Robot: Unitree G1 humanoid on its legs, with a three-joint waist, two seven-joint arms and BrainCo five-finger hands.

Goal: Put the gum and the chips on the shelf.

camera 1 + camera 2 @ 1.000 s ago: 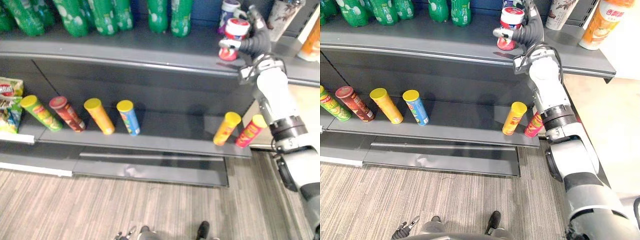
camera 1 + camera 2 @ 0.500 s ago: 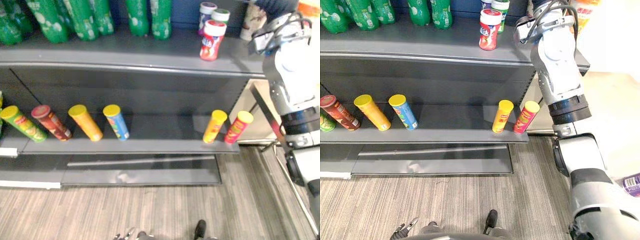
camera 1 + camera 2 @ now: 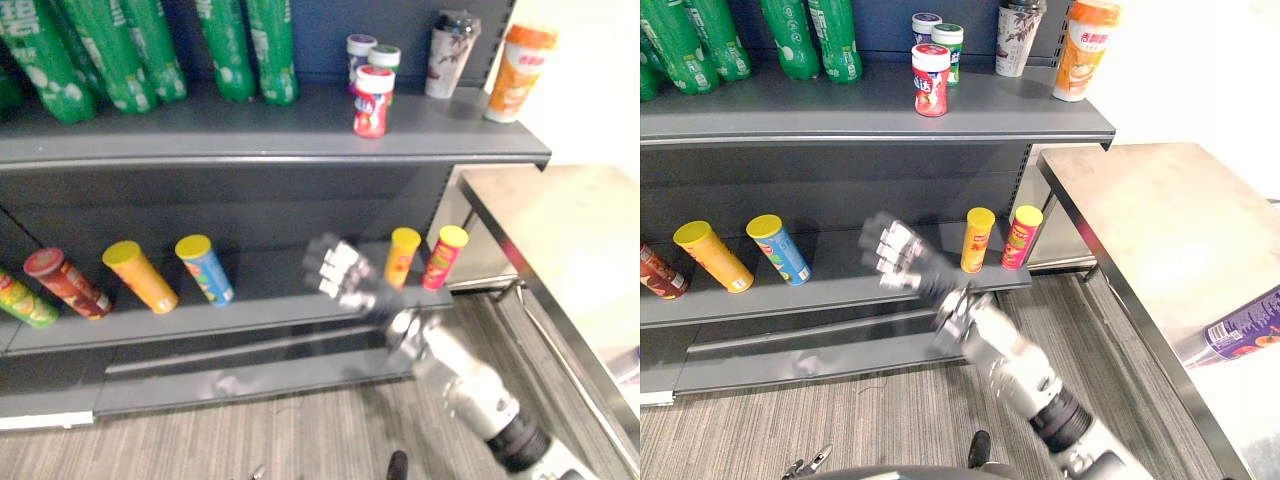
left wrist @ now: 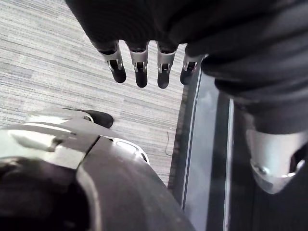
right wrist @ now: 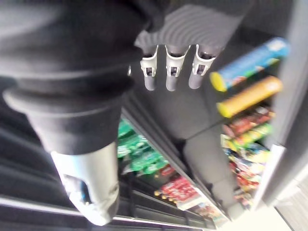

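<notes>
The red gum bottle [image 3: 372, 100] stands upright near the front of the upper shelf [image 3: 250, 135], with nothing holding it. My right hand [image 3: 340, 272] hangs lower down in front of the lower shelf [image 3: 840, 295], open with straight fingers [image 5: 173, 72] and empty. A purple chips can [image 3: 1240, 330] lies on the steel table [image 3: 1140, 200] at the far right. My left hand [image 4: 139, 67] hangs open over the floor, holding nothing.
Two more small bottles [image 3: 366, 55] stand behind the gum, with cups [image 3: 515, 60] to the right and green bottles [image 3: 120, 50] to the left. Several chips cans stand on the lower shelf, among them a yellow one [image 3: 403, 257] and a pink one [image 3: 444, 256].
My right hand has let go of the gum bottle on the upper shelf and dropped to in front of the lower shelf. The camera has swung right, bringing the steel table into view.
</notes>
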